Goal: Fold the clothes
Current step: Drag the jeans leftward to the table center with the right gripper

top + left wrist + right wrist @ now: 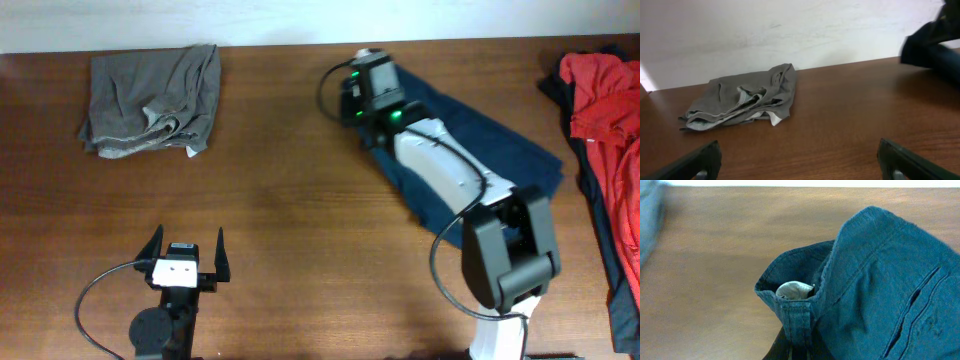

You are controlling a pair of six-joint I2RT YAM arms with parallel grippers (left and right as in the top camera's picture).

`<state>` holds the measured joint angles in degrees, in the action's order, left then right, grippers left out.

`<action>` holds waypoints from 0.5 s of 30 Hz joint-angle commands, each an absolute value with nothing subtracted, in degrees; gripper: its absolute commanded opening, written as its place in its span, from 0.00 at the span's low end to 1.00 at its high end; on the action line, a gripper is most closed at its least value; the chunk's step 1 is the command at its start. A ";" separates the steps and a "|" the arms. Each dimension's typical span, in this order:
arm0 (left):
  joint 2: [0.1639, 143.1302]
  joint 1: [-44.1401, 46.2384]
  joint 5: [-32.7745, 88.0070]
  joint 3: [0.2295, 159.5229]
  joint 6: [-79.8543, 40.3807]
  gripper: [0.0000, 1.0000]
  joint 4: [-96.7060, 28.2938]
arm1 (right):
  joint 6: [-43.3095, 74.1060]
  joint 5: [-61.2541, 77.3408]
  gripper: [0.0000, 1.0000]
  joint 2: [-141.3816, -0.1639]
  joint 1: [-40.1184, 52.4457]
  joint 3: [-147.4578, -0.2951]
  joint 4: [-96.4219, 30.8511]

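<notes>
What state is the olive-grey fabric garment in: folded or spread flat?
Folded, loosely: the olive-grey fabric garment lies as a compact bundle with layered edges showing.

My left claw has black fingers and a white body. My right arm has a white shell, dark grey joints and small green lights. The flat wooden table is a warm reddish brown, faintly grained. At far left, the crumpled soft olive-grey garment is plain with paler edging. The large dark navy cloth garment is plain with matching stitching and holds a whitish label. At right, the rumpled fabric garment is bright red.
</notes>
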<state>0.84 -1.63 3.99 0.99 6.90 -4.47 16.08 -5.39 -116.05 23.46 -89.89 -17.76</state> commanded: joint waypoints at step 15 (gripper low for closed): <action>0.34 -1.76 3.38 0.54 7.86 0.99 -4.32 | 29.54 2.92 0.04 -117.75 44.25 -90.17 -24.91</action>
<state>0.84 -1.63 3.99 0.99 6.90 -4.45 26.81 1.63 -117.34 41.52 -89.89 -24.82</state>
